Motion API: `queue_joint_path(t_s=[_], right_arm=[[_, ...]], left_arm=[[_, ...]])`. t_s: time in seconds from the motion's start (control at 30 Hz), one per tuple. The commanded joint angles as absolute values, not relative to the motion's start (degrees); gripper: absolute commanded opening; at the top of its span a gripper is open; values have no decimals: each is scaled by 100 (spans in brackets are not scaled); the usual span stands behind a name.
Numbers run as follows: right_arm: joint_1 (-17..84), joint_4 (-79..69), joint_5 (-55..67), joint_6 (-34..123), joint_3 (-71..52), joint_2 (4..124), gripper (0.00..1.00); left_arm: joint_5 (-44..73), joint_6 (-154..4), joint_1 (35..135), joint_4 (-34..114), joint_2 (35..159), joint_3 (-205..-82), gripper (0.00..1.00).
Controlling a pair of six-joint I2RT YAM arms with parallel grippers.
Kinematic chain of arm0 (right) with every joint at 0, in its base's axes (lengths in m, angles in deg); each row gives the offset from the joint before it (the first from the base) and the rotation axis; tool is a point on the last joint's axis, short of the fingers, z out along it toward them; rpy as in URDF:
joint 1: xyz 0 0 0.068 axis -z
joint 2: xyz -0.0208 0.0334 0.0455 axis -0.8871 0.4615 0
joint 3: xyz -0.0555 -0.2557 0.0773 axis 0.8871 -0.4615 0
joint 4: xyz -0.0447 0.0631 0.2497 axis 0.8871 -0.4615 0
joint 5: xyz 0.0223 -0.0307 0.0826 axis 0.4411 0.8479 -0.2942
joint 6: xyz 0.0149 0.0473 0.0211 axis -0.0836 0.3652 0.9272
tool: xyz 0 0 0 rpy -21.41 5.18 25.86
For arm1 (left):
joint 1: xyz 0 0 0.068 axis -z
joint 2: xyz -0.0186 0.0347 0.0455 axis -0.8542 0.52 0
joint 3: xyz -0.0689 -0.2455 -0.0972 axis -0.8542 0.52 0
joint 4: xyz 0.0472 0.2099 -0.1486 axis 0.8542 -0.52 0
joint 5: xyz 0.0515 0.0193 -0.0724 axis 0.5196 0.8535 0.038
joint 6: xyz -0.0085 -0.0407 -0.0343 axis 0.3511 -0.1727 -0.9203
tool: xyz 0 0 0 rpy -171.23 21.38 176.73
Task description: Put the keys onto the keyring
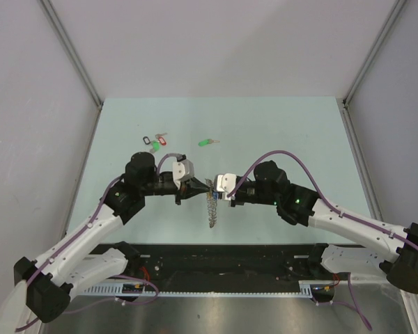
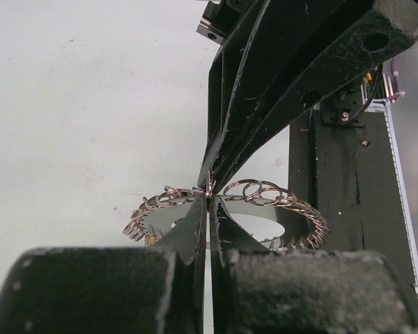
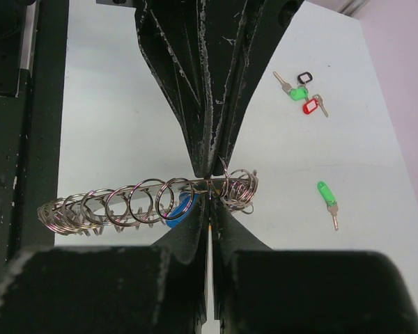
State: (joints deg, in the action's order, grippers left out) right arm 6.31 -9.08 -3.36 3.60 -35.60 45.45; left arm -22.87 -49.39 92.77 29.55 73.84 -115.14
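The keyring point(image 1: 212, 209), a grey coil of wire loops, hangs above the table between both grippers. My left gripper point(image 1: 203, 186) and right gripper point(image 1: 216, 186) meet tip to tip, each shut on the ring's wire. The left wrist view shows the left gripper point(image 2: 210, 196) pinching the coil point(image 2: 265, 191). The right wrist view shows the right gripper point(image 3: 209, 186) pinching it point(image 3: 118, 205). The blue-tagged key point(image 3: 177, 211) shows behind the loops by the jaws; I cannot tell whether it is threaded on. The green-tagged key point(image 1: 207, 142) lies on the table beyond, also in the right wrist view point(image 3: 327, 198).
The bunch of three keys tagged black, red and green point(image 1: 155, 142) lies at the far left of the pale green table point(image 1: 285, 132), also in the right wrist view point(image 3: 301, 87). A black rail point(image 1: 230, 261) runs along the near edge by the arm bases.
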Motion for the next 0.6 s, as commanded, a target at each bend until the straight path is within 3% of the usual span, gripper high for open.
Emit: queue_joint_path(t_s=[0.0, 0.17, 0.3, 0.57], right_arm=[[688, -718, -239, 413, -3529, 4528, 0], [679, -788, -327, 317, -3529, 4485, 0], [679, -841, -423, 255, -3537, 4458, 0], [670, -929, -459, 176, -3537, 4423, 0]], left_arm=[[-2330, -5155, 9224, 3639, 7116, -11442, 0], [-2522, -4796, 9224, 3385, 7142, -11520, 1], [-2760, -4400, 9215, 2832, 7292, -11731, 26], [-2708, -4022, 9215, 2541, 7239, -11749, 43]])
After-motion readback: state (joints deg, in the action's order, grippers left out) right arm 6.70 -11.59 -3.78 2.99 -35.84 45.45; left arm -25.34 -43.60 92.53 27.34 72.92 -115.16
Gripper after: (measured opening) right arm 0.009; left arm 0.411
